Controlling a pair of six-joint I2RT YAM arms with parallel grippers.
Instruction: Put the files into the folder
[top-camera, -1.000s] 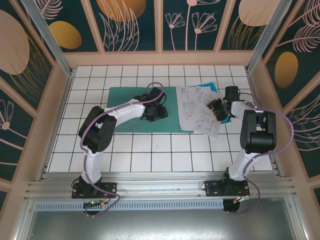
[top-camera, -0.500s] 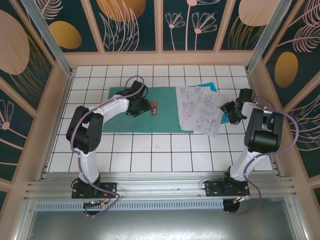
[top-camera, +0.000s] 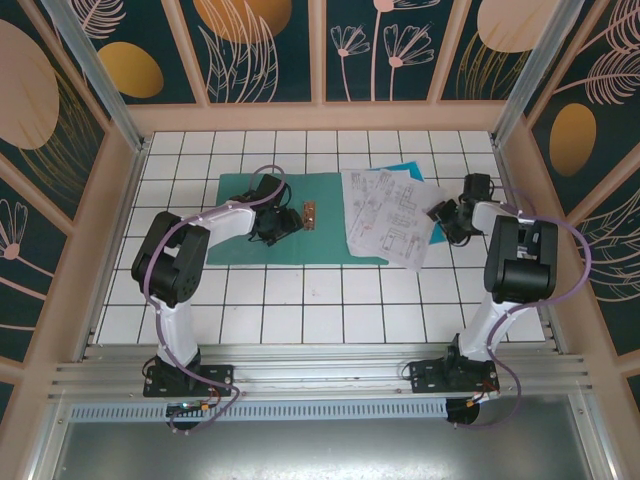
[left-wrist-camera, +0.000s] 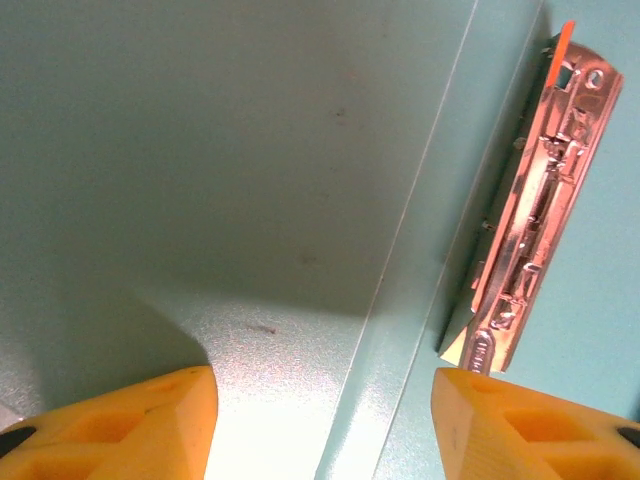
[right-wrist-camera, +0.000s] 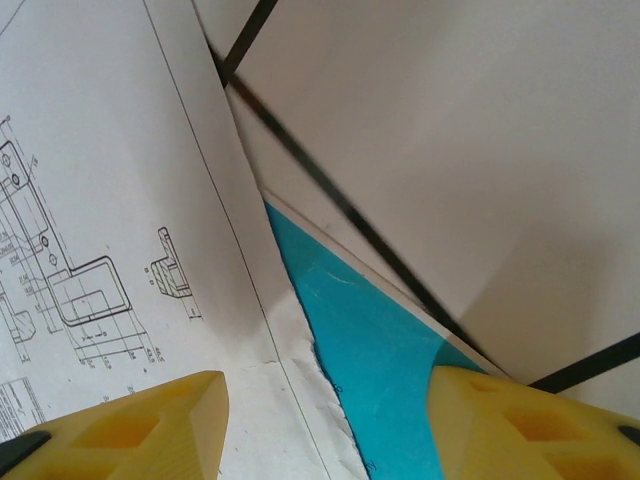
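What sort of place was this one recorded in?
Probably a purpose-built robot test cell: white gridded tabletop, leaf-patterned wall panels boxing it in, and an aluminium mounting rail along the near edge.

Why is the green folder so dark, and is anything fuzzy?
Left wrist view: a shadow darkens most of the folder, a bright patch glares between the left tool's fingers, and the metal clip glints pink. Right wrist view: the right tool's fingers look soft, while the printed sheet is sharp.
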